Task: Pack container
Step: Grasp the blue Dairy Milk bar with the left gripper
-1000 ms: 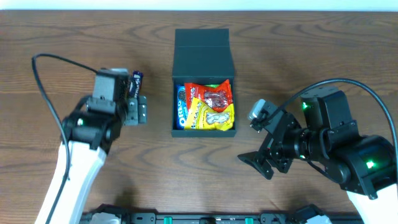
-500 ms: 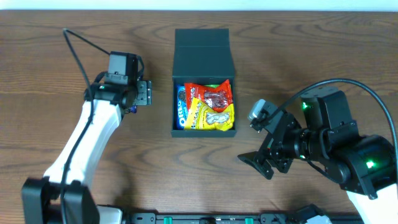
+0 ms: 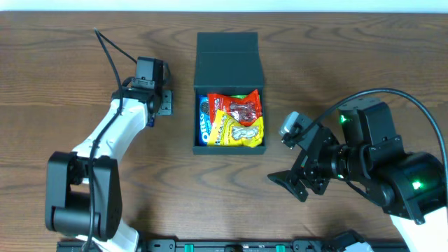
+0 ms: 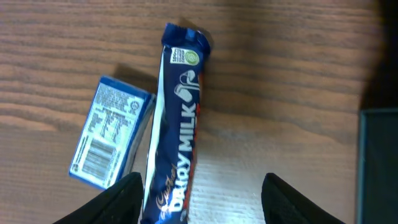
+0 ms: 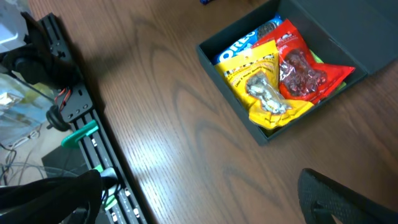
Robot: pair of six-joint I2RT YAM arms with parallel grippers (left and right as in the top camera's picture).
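We hold left gripper (image 4: 202,186) wide open above Dairy Milk bar (image 4: 177,124), nothing gripped; blue packet (image 4: 109,140) beside bar. Right gripper (image 3: 288,185) spread, empty, near open container (image 3: 229,63).

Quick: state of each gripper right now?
Left gripper: open, over the blue Dairy Milk chocolate bar, not gripping it.
Right gripper: open, holding nothing.

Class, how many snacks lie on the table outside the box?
2: a Dairy Milk bar and a blue packet beside it, both left of the box. Others may be hidden.
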